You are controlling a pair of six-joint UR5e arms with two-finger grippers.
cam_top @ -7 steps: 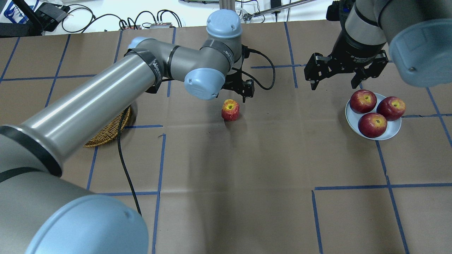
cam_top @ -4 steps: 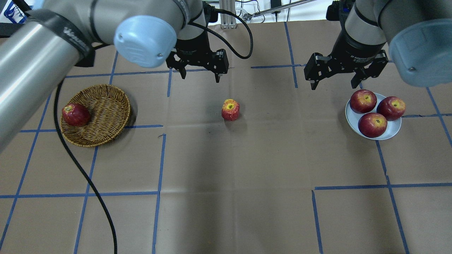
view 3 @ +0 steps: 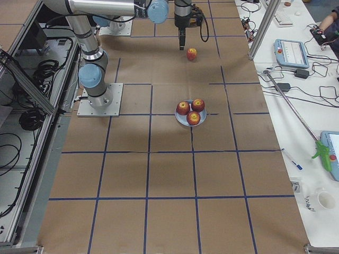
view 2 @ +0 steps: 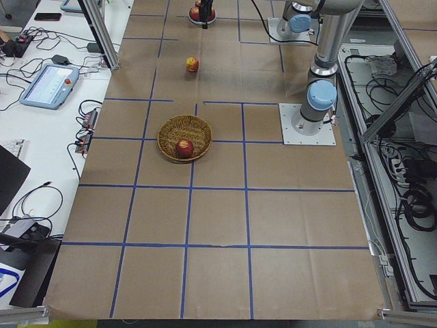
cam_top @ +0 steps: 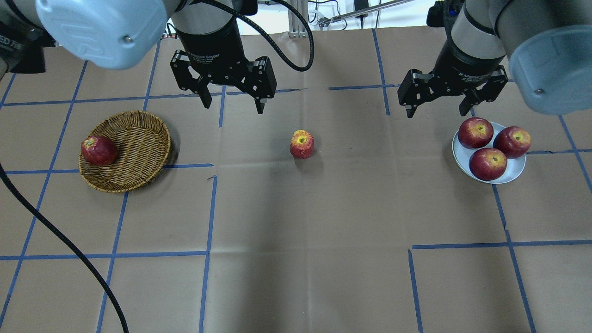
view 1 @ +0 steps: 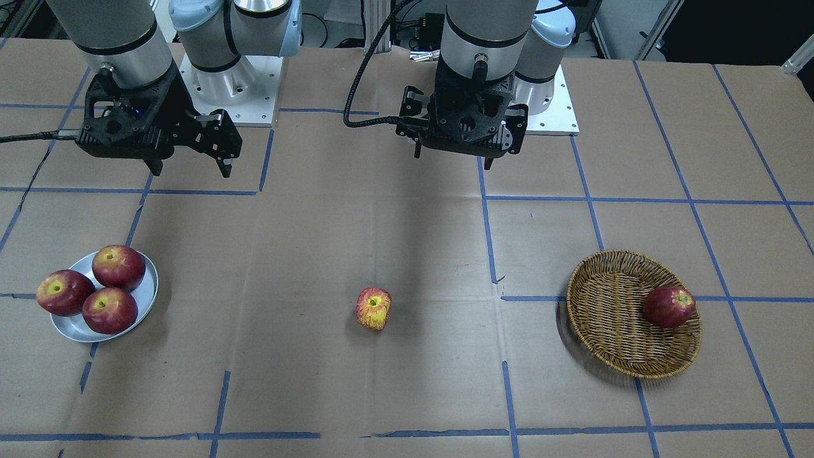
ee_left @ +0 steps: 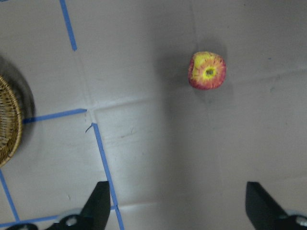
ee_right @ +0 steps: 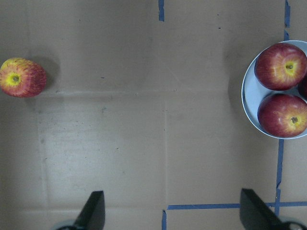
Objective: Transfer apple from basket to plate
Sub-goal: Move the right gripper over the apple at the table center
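Note:
The yellow-streaked red apple (cam_top: 302, 144) stands alone on the brown table top at mid-table, also in the front view (view 1: 374, 308) and both wrist views (ee_left: 207, 71) (ee_right: 21, 77). The wicker basket (cam_top: 138, 138) (view 1: 610, 312) is at the left. The silver plate (cam_top: 513, 173) (view 1: 146, 299) is at the right. My left gripper (cam_top: 232, 106) (view 1: 453, 160) is open and empty, high above the table between basket and apple. My right gripper (cam_top: 436, 113) (view 1: 191, 172) is open and empty, just behind the plate's left side.
A dark red apple (cam_top: 98, 150) lies against the basket's left rim. Three dark red apples (cam_top: 488, 163) fill the plate. A black cable (cam_top: 69, 245) trails across the table's left front. Blue tape lines grid the table.
My left arm has swung away from the apple, back and to the left, uncovering the basket. Its gripper stays open. The apple and the right arm have not moved.

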